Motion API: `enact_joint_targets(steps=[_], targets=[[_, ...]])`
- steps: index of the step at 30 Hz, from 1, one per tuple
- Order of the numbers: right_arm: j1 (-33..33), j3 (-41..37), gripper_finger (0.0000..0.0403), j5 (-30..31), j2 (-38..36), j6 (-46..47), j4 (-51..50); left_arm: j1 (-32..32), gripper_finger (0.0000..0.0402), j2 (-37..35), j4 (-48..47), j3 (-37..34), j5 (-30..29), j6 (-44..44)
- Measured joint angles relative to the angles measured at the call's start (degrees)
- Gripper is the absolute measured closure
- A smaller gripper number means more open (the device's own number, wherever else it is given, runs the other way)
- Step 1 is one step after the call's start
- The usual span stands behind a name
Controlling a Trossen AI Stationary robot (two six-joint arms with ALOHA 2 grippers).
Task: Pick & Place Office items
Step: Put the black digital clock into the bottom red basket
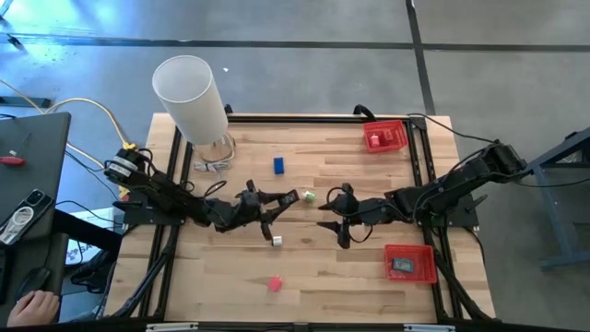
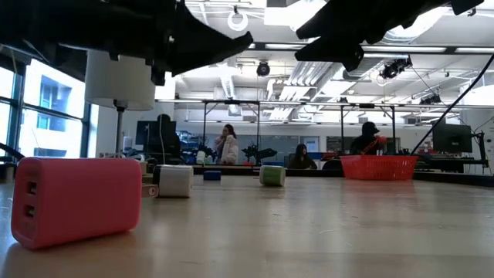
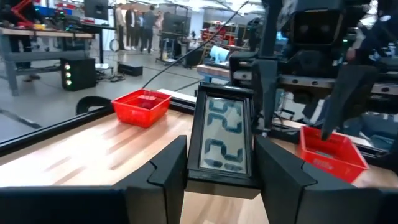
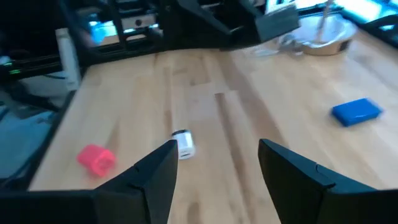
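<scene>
My left gripper (image 1: 279,205), at the table's middle, is shut on a small black piece with a grey display (image 3: 222,137). My right gripper (image 1: 331,221) hangs open just to its right, facing it, with nothing between its fingers (image 4: 214,165). Loose office items lie on the table. A green one (image 1: 309,195) sits between the two grippers. A white one (image 1: 276,241) lies nearer the front, a pink one (image 1: 275,284) by the near edge, and a blue one (image 1: 278,165) farther back. My left gripper pinches the black piece by its two long side edges (image 3: 194,163), near its lower end, between the two fingers. The fingers lie level and point toward the table's right side. The piece is lifted clear of the table, with its display turned back toward the wrist.
A red tray (image 1: 385,136) stands at the far right corner. A second red tray (image 1: 426,267), at the near right, holds a dark item. A tall white cylinder (image 1: 191,99) stands at the far left. Bare wood lies along the near edge.
</scene>
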Motion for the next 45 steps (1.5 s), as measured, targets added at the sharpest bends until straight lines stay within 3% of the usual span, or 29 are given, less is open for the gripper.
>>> enact_joint_targets(steps=[9,20,30,39,45], targets=[[0.0,0.0,0.0191,0.2,0.0,-2.1,2.9,-1.2,0.0256,0.0,-0.3,1.6,1.3,-0.9],[0.0,0.0,0.0191,0.6,0.0,-15.2,12.1,-1.0,0.0256,0.0,-0.3,2.0,6.3,-3.6],[-2.0,0.0,0.0188,-1.4,0.0,-14.8,13.0,-1.0,0.0256,4.3,-2.9,6.2,7.5,-0.7],[-1.9,0.0,0.0118,1.8,0.0,-16.0,13.7,-1.0,0.0256,4.3,-3.1,6.7,7.5,0.2],[-2.3,0.0,0.0082,-7.3,0.0,-19.0,12.1,-0.6,0.0256,4.3,-3.2,6.7,7.5,-1.0]])
